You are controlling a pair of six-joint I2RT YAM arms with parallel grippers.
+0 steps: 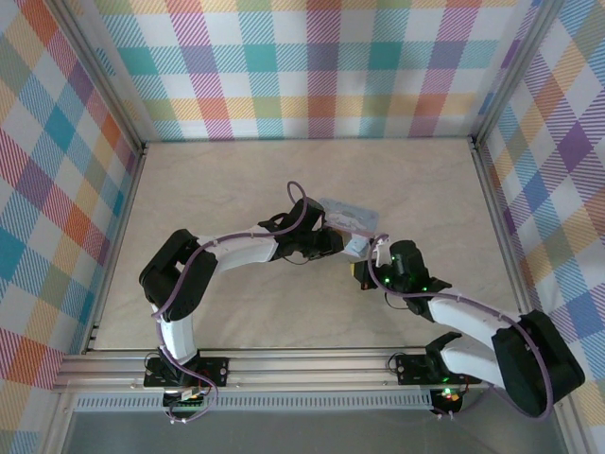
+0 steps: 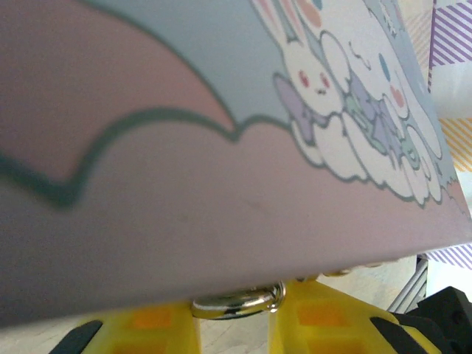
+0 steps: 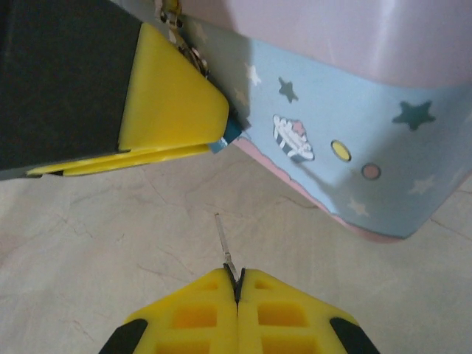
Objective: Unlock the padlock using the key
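The padlock's silvery shackle [image 2: 237,302] bridges the gap between the yellow fingers [image 2: 158,330] of my left gripper [image 2: 234,324], just under the lid edge of the tin. In the right wrist view a sliver of the dark teal padlock [image 3: 229,135] peeks out at the tip of the left gripper's finger [image 3: 169,103], which is shut on it. My right gripper [image 3: 237,279] is shut on the key [image 3: 225,242], a thin silvery blade sticking forward over the table. The blade points toward the padlock with a gap between them. From above, the left gripper [image 1: 333,242] and right gripper [image 1: 363,270] meet beside the tin.
The light-blue cartoon-printed tin [image 1: 347,217] with a pink lid [image 2: 221,184] stands mid-table, its side wall [image 3: 346,147] just right of the padlock. The beige table [image 1: 227,180] is walled by plaid panels [image 1: 312,66] on three sides, with metal posts at the corners.
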